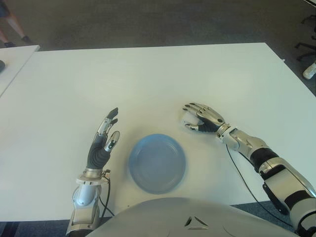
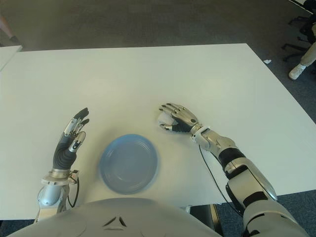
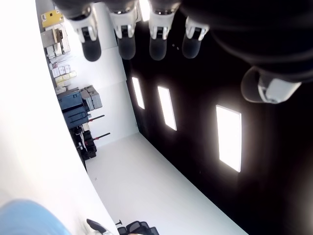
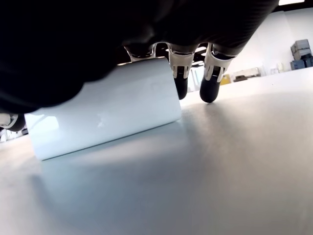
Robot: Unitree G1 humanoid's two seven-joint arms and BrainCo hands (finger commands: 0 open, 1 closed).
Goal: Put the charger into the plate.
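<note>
White block charger (image 4: 105,110) on table, blue round plate (image 1: 157,163) nearby — empty

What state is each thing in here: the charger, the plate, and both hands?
charger: white block standing on the table, under the right hand, not in the plate.
plate: blue, upright on the table, holds nothing.
right hand: over the charger, fingers draped around it; charger not lifted.
left hand: left of the plate, fingers extended, holds nothing.

One white charger (image 4: 105,110), one blue plate (image 1: 157,163), one table (image 1: 148,79), two hands.
</note>
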